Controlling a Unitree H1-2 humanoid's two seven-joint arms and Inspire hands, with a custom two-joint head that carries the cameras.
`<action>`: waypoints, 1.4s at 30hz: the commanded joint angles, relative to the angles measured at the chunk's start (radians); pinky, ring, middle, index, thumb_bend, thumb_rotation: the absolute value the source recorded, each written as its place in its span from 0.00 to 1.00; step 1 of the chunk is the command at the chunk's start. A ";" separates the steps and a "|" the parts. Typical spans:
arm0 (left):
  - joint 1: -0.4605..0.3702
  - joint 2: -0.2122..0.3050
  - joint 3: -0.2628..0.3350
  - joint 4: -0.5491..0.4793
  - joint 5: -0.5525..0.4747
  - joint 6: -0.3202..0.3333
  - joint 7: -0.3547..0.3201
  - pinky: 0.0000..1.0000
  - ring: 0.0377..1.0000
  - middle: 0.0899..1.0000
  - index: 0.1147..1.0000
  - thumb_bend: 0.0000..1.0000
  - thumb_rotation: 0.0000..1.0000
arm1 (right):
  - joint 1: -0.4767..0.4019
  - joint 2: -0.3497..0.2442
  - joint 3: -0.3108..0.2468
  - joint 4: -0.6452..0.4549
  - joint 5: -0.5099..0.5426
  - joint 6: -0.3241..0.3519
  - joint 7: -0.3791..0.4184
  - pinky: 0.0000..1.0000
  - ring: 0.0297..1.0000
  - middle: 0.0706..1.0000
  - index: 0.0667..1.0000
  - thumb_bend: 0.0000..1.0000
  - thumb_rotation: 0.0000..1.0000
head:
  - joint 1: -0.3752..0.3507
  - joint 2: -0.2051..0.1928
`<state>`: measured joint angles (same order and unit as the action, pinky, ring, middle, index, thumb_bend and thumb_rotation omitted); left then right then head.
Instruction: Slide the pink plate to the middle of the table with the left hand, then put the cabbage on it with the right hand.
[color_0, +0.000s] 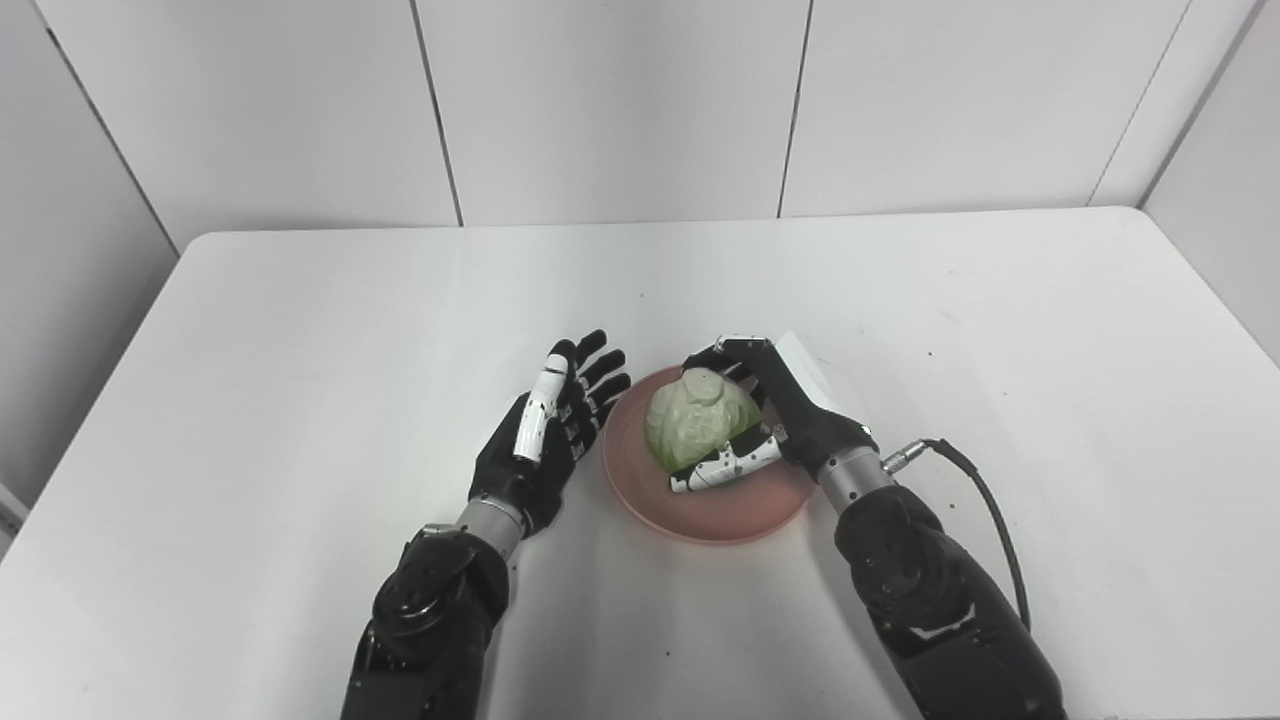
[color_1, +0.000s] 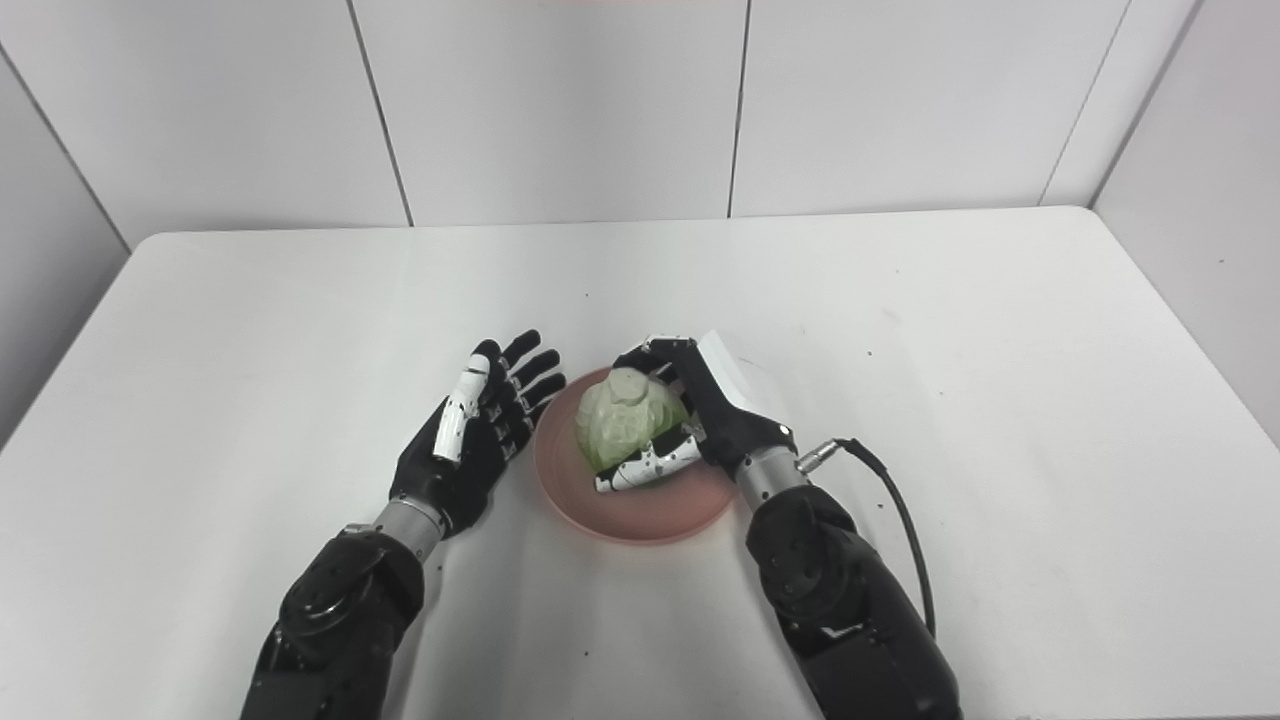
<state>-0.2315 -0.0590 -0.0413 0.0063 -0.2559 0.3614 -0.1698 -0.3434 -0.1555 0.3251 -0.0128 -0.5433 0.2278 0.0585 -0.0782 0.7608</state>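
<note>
One cabbage (color_0: 697, 420), judged light, firm yet bruisable, is clasped around its sides by right hand (color_0: 775, 415) over pink plate (color_0: 700, 505); left hand (color_0: 545, 435) is held spread, empty.

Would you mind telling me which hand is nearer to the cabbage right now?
The right hand: its fingers wrap around the cabbage, which is over the pink plate. The left hand is open beside the plate's left edge, apart from the cabbage.
</note>
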 joint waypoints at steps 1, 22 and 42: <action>-0.027 -0.005 0.001 -0.037 -0.008 -0.006 -0.002 0.94 0.91 0.91 0.91 0.47 1.00 | -0.028 -0.005 -0.009 -0.013 -0.004 -0.042 -0.008 0.30 0.35 0.38 0.49 0.52 0.00 | 0.001 0.002; -0.024 -0.003 0.006 -0.047 -0.011 0.006 -0.004 0.94 0.91 0.91 0.91 0.46 1.00 | -0.047 -0.071 0.078 -0.026 -0.070 -0.018 0.128 0.79 0.93 0.99 0.99 1.00 0.48 | -0.003 0.004; -0.024 0.006 0.009 -0.048 -0.011 0.006 -0.008 0.93 0.92 0.92 0.91 0.46 1.00 | -0.028 -0.048 0.000 -0.160 -0.063 -0.050 0.111 0.82 0.98 1.00 1.00 1.00 0.61 | -0.016 -0.001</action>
<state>-0.2309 -0.0541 -0.0332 -0.0172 -0.2592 0.3749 -0.1717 -0.3502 -0.2141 0.3446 -0.1297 -0.6075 0.2220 0.2098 -0.0951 0.7593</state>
